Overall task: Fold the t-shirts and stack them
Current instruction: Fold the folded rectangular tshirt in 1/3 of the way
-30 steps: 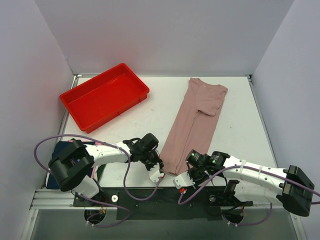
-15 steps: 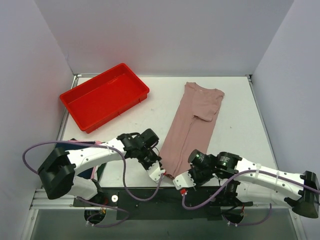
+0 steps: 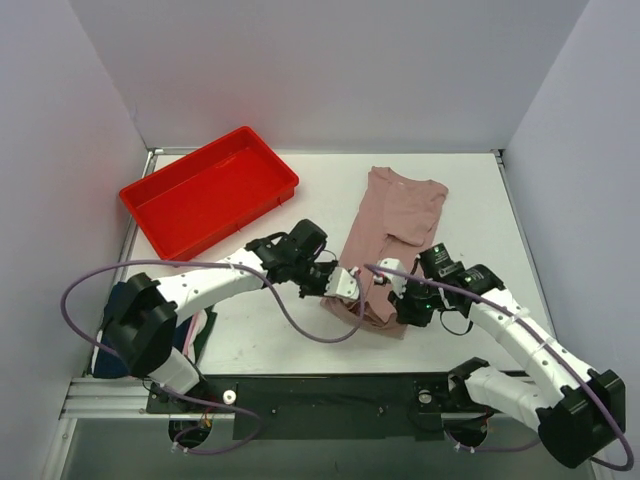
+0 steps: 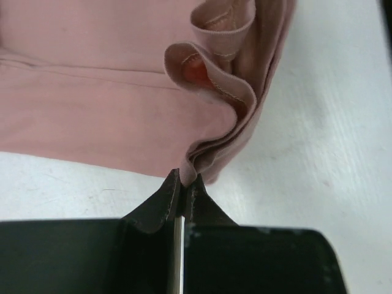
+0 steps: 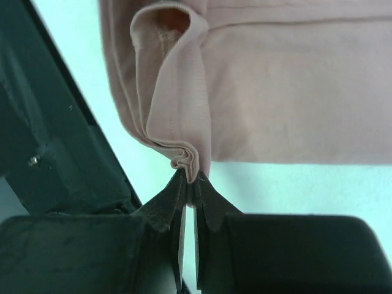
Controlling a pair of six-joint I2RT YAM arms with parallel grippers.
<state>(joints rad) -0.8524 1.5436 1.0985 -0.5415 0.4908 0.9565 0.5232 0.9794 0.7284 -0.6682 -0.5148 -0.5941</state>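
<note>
Two claws were clamped on the dusty-pink t-shirt [image 3: 402,212], each at one corner of its gathered hem. The left claw [image 4: 182,184] had its dark jaws pressed together on a bunched stack of hem layers, and the right claw [image 5: 190,181] pinched a similar pleated fold. From above, the pair sat close together over the middle of the counter [image 3: 478,235], with the cloth under them doubled and rumpled. The shirt's far part lay flat, right of centre, one sleeve folded across it. At the near left edge, a navy blue t-shirt [image 3: 118,299] lay by the left arm's base, partly hidden by it. A red tray [image 3: 205,195] sat at the far left, apart from the pink shirt.
</note>
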